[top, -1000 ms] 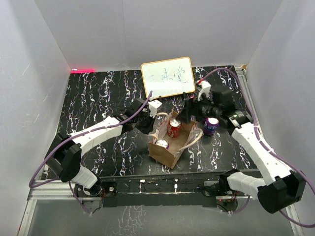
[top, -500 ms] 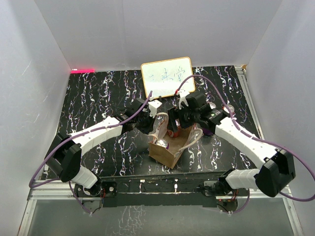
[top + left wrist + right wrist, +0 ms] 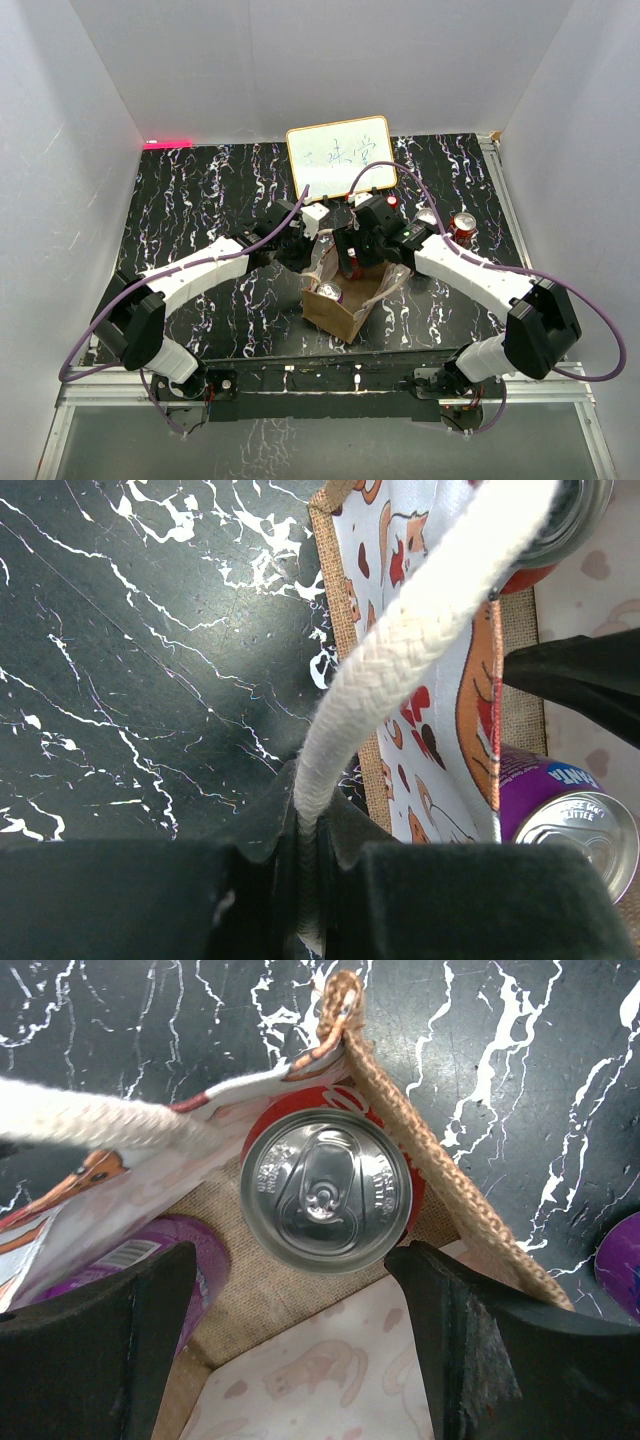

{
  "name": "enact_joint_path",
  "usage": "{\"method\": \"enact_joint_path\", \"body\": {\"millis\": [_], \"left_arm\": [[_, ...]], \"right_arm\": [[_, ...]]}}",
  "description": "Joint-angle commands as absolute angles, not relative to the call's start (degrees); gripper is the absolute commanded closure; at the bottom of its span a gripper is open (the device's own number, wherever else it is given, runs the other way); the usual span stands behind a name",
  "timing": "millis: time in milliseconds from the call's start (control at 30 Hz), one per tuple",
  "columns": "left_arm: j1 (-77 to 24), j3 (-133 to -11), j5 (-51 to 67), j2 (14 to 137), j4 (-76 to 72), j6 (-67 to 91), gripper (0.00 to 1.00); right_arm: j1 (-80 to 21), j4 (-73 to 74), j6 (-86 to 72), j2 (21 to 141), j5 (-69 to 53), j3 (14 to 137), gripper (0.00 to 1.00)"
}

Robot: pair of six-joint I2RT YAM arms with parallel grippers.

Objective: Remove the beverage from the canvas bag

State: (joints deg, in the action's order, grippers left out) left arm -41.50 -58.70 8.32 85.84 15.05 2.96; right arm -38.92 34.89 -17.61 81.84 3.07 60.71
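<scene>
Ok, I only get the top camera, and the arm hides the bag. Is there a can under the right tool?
Observer: Yes. The right wrist view shows a red can standing in the canvas bag, between the open fingers of the right tool.
Operator: Is it opened?
Observer: No, its pull tab lies flat, unpulled.
Operator: What's the left tool doing?
Observer: The left tool is pinched shut on a white rope handle of the bag.
</scene>
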Motion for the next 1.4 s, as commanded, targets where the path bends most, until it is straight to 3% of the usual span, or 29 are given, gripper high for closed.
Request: {"method": "enact_joint_path", "body": {"millis": [0,567,1100,1267,1367], "left_arm": [[-42.14,-60.29,8.51,84.58,16.35,2.61,0.98],[-42.14,-60.38,8.52,85.25,16.43,2.58,0.98],[-42.07,-60.31,8.35,84.99,16.39,2.68,0.98],[-42.13,-60.34,8.25,84.86,16.43,2.72,0.98],[-42.18,-60.38,8.23,84.77,16.42,2.71,0.98]], "right_arm": [[-39.54,32.11,-19.45,83.76,7.49,62.49,0.13],[-39.59,27.56,-20.60,91.26,13.21,64.16,0.07],[-39.72,16.62,-23.28,90.88,20.62,58.28,0.06],[-39.73,15.73,-23.16,91.41,20.12,58.33,0.23],[-39.70,15.41,-22.75,90.64,19.48,58.33,0.42]]}}
